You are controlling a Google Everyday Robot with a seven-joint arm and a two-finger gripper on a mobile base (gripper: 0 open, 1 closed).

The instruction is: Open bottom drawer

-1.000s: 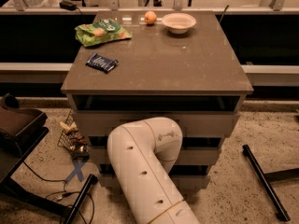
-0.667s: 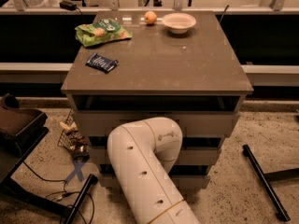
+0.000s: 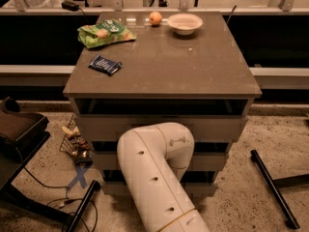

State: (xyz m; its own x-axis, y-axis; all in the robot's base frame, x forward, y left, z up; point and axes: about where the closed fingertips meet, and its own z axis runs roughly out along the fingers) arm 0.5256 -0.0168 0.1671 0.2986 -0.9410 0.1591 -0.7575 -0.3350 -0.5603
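The cabinet (image 3: pixel 159 76) has three pale drawer fronts stacked under its brown top. The bottom drawer (image 3: pixel 206 189) is the lowest front, close to the floor, and looks flush with the two above. My white arm (image 3: pixel 152 170) bends in front of the drawers and covers their middles, including any handle. The gripper is hidden behind the arm's elbow, somewhere near the drawer fronts, so I cannot see it.
On the cabinet top lie a green bag (image 3: pixel 106 33), a blue packet (image 3: pixel 105 64), an orange (image 3: pixel 155 18) and a white bowl (image 3: pixel 184 23). A dark chair (image 3: pixel 19 129), a wire basket (image 3: pixel 75 145) and cables are at the left. A black bar (image 3: pixel 273 187) lies at the right.
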